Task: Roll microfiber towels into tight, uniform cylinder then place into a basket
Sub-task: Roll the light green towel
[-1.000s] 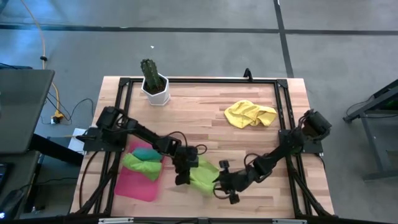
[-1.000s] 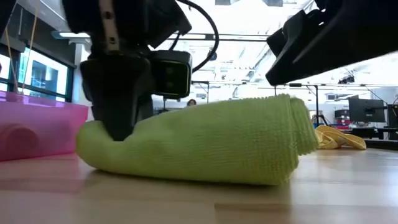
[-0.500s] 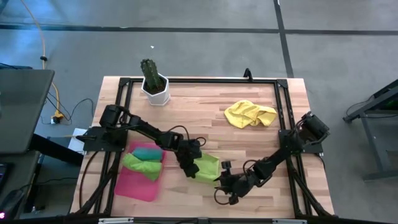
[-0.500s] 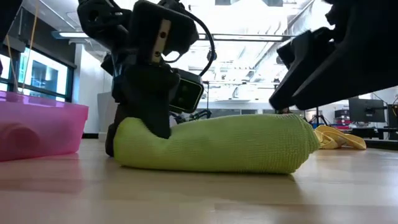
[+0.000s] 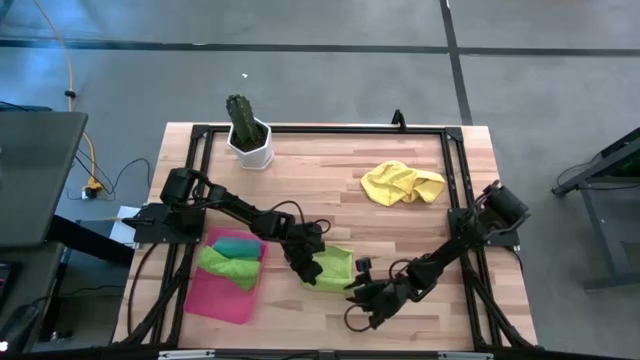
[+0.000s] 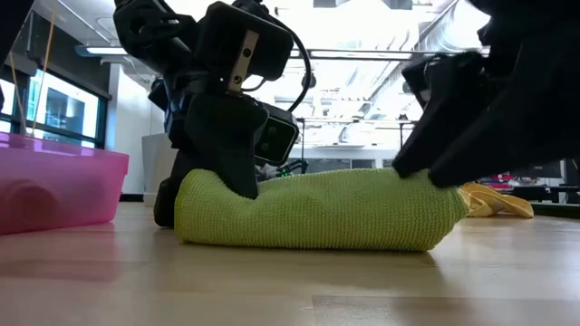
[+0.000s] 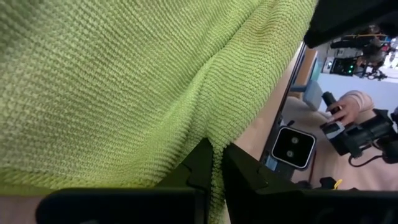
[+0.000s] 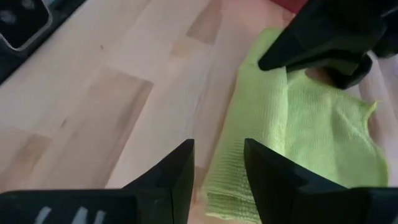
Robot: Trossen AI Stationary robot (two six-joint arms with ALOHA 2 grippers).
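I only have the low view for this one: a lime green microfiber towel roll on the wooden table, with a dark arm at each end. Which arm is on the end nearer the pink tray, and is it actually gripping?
Observer: That is the left gripper. Its wrist view shows the fingers shut on a pinched fold of the lime green microfiber towel.
Operator: And the other arm?
Observer: The right gripper has its fingers apart, with the towel's end showing between them.
Operator: Anything in the tray?
Observer: From above, the shallow pink rectangular tray holds a teal towel and a green towel.
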